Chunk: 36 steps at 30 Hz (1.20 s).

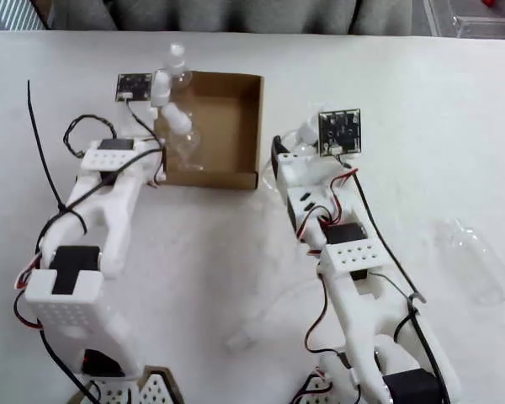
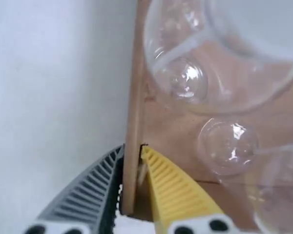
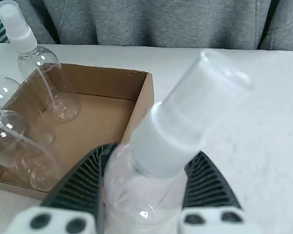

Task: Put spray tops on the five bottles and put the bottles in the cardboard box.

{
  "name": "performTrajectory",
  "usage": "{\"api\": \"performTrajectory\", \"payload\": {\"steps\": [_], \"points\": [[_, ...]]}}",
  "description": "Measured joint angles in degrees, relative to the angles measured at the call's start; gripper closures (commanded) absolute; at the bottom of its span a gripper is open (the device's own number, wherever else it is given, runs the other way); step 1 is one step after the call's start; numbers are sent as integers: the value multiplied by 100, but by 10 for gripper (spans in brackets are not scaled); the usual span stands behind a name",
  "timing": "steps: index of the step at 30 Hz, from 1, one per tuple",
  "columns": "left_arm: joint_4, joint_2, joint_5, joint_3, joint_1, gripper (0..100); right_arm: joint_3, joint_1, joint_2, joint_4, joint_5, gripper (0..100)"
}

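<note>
1. right gripper (image 3: 154,153) clenched round a capped bottle (image 3: 132,195), long axis tilted, spray top (image 3: 185,122) toward upper right of frame
2. cardboard box (image 3: 100,80) sits just left of it, open side up, other bottles (image 3: 49,87) inside
3. left gripper (image 2: 133,151) pinches the box wall, likely steadying it

Brown cardboard box (image 1: 225,126), clear bottles (image 3: 50,87), white spray tops (image 3: 190,114), grey-and-yellow ribbed left claw (image 2: 133,150), black ribbed right claw (image 3: 154,152).

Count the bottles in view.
5. Three bottles are in the box, crowded, so more may hide; one is in the right gripper; one lies on the table beside the right arm.
</note>
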Motion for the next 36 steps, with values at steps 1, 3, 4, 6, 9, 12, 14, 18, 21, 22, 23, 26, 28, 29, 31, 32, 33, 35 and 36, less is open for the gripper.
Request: {"api": "performTrajectory", "payload": {"steps": [1,3,4,6,9,12,14,18,21,22,23,26,28,29,31,32,33,35,36], "points": [[0,0,0,0,0,970,0,0,0,0,0,982],[0,0,0,0,0,970,0,0,0,0,0,982],[0,0,0,0,0,970,0,0,0,0,0,982],[0,0,0,0,0,970,0,0,0,0,0,982],[0,0,0,9,0,970,0,0,0,0,0,982],[-9,-18,18,53,9,970,0,0,0,0,0,982],[-9,-18,18,70,9,970,0,0,0,0,0,982],[-18,-18,18,79,18,970,0,0,0,0,0,982],[79,-26,26,79,79,970,0,18,0,0,0,982],[114,-26,26,79,97,970,0,35,0,0,0,982],[132,-26,26,79,105,970,0,35,0,0,0,982],[141,-26,220,79,105,970,0,44,0,0,0,982],[141,-26,343,79,123,970,0,44,0,0,0,982],[158,-26,387,79,141,970,0,44,0,0,0,982],[237,-44,431,79,141,970,0,44,0,0,0,982],[273,-53,440,79,158,970,0,44,0,0,0,982],[290,-53,457,79,185,970,0,44,0,0,0,982],[316,-53,475,79,193,970,0,53,0,0,0,982],[343,-62,484,79,202,970,0,53,0,0,0,982]]}}
